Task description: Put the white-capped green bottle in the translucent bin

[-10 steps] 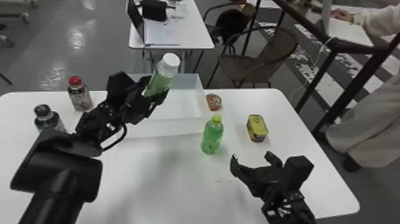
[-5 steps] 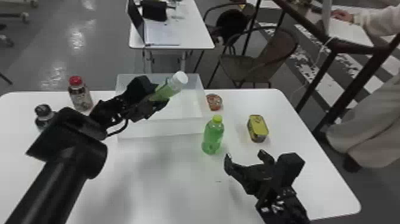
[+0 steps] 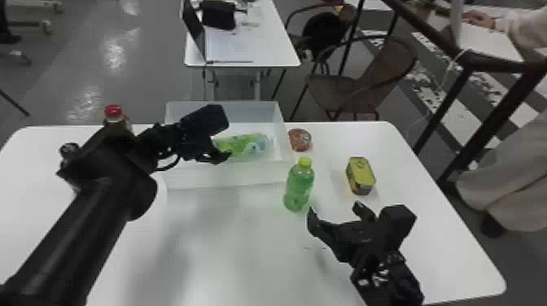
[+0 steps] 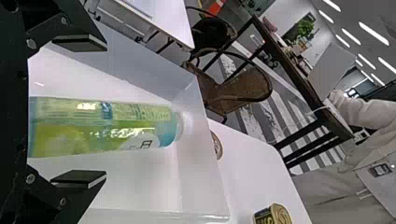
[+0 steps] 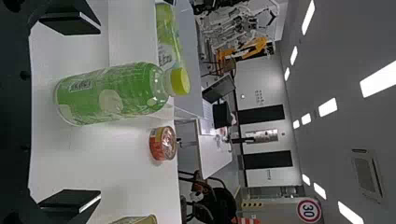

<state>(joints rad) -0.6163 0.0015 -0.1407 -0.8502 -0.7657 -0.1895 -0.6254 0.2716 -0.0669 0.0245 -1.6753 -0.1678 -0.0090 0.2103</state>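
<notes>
While the left hand [image 3: 224,138] gapes, released, at the translucent bin [image 3: 224,177], the white-capped green bottle [image 3: 244,145] (lime-yellow, bluish near its neck) lies sideways inside it; the right hand [image 3: 334,210], spread and empty, is right of the bin.

Room opens between upright bottle [image 3: 299,189] and yellow tin [image 3: 360,175] — red tin [image 3: 300,140] beyond.

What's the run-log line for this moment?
white-capped green bottle: lying in translucent bin | left fingers: open, over bin | right fingers: open | yellow-capped bottle: upright on table
</notes>
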